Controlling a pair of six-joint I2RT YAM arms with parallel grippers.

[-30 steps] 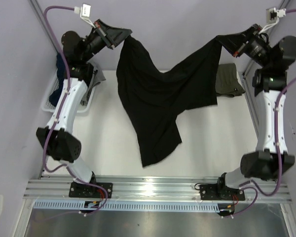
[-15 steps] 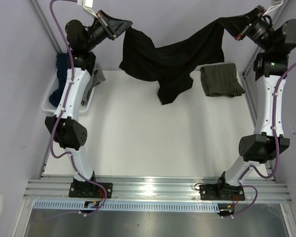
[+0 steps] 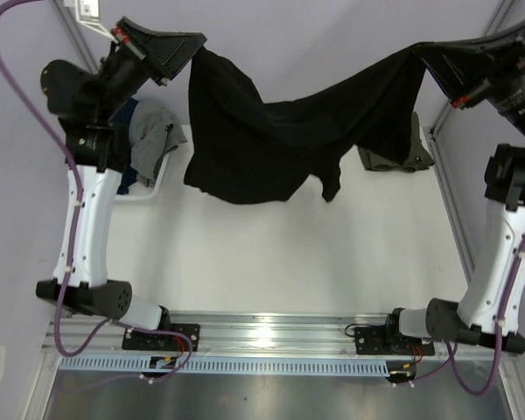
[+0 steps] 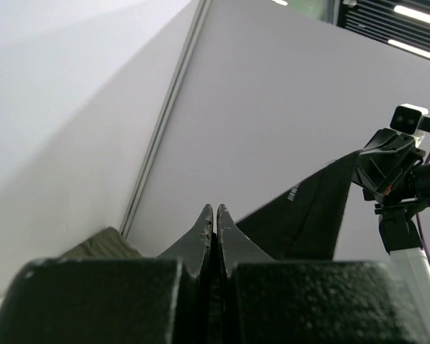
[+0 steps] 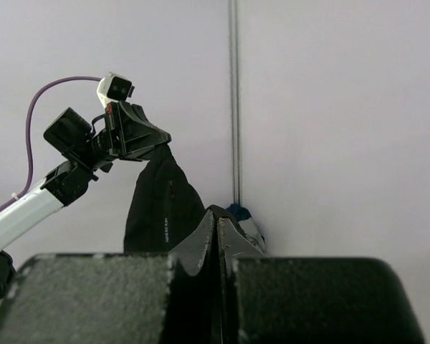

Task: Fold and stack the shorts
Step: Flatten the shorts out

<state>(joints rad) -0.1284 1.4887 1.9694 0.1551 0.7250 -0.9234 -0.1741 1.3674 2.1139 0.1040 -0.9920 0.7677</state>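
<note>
Holding the black shorts (image 3: 271, 140) spread in mid-air above the surface (image 3: 289, 262), left claw (image 3: 191, 51) and right claw (image 3: 423, 57) each clamped on what seems a waistband corner, and needing a level, even lowering beside the olive-green shorts (image 3: 413, 159) lying far right.

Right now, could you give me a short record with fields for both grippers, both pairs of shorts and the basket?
left gripper: shut on one end of the black shorts, raised high
right gripper: shut on the other end of the same pair
black shorts: spread between the two grippers, sagging in the middle, hanging over the table
olive shorts: lying on the table at the far right, partly hidden
basket: far left, gray cloth in it
</note>
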